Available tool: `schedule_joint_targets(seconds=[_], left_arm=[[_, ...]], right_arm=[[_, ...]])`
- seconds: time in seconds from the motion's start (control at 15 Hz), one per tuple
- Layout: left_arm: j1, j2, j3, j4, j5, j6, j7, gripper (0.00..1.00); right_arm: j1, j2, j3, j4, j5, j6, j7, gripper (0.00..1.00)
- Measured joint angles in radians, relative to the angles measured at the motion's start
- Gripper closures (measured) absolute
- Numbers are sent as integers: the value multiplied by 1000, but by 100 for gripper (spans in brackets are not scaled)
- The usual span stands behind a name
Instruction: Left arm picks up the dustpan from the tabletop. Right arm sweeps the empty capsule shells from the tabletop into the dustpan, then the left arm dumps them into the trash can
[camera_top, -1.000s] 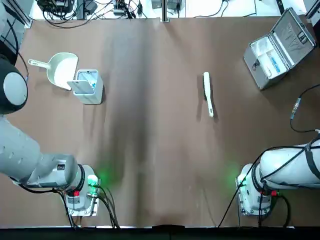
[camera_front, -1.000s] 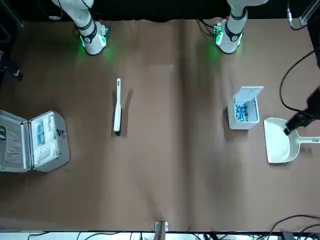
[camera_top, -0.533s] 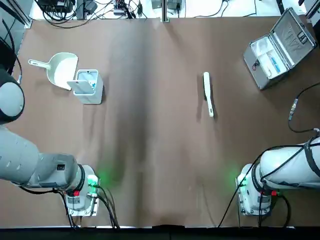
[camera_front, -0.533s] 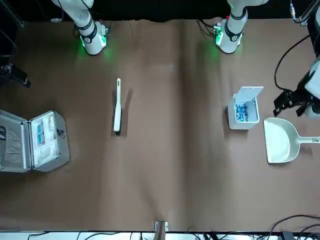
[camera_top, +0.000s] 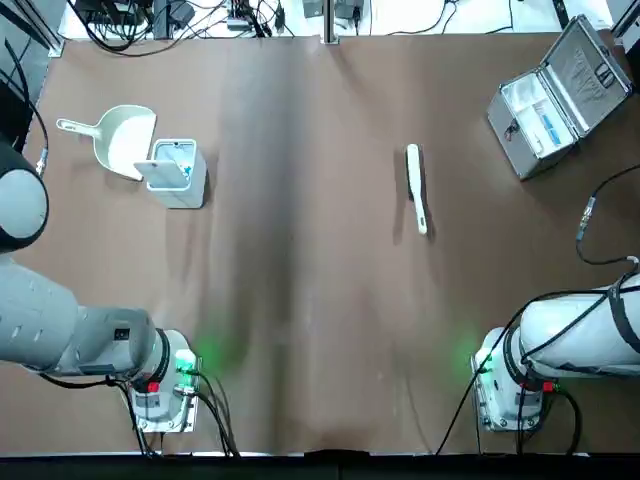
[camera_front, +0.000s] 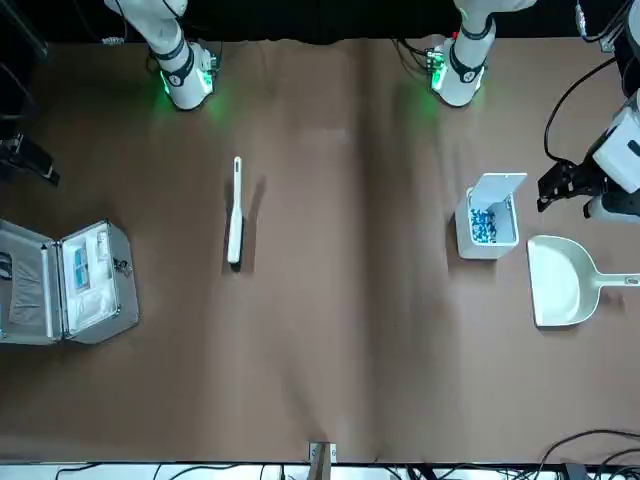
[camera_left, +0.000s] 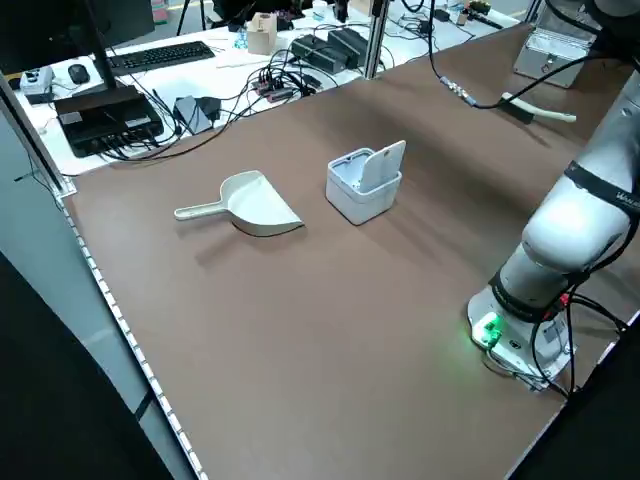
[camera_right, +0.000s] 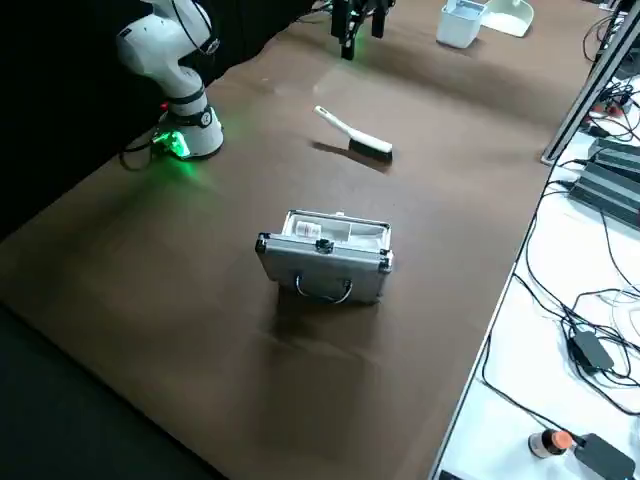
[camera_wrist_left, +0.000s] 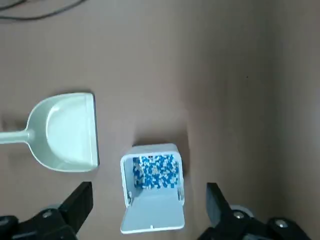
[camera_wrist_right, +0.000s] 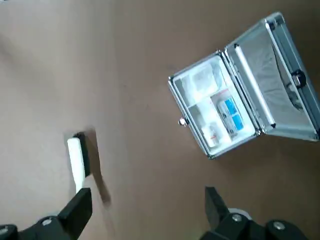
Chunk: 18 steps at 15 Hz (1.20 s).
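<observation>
Cream dustpan (camera_top: 122, 139), one; brush (camera_top: 416, 187), one.

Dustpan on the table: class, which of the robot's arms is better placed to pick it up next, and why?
Left. The left gripper, open, hangs near the dustpan and trash can. The right gripper, also open, is over the far side, near the brush.
</observation>
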Motion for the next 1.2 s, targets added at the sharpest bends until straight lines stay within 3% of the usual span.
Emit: schedule_joint_targets(seconds=[1.2], left_arm=[[18, 0, 5, 4, 0, -18, -12, 0]], right_arm=[[12, -37, 5, 3, -1, -6, 11, 0]])
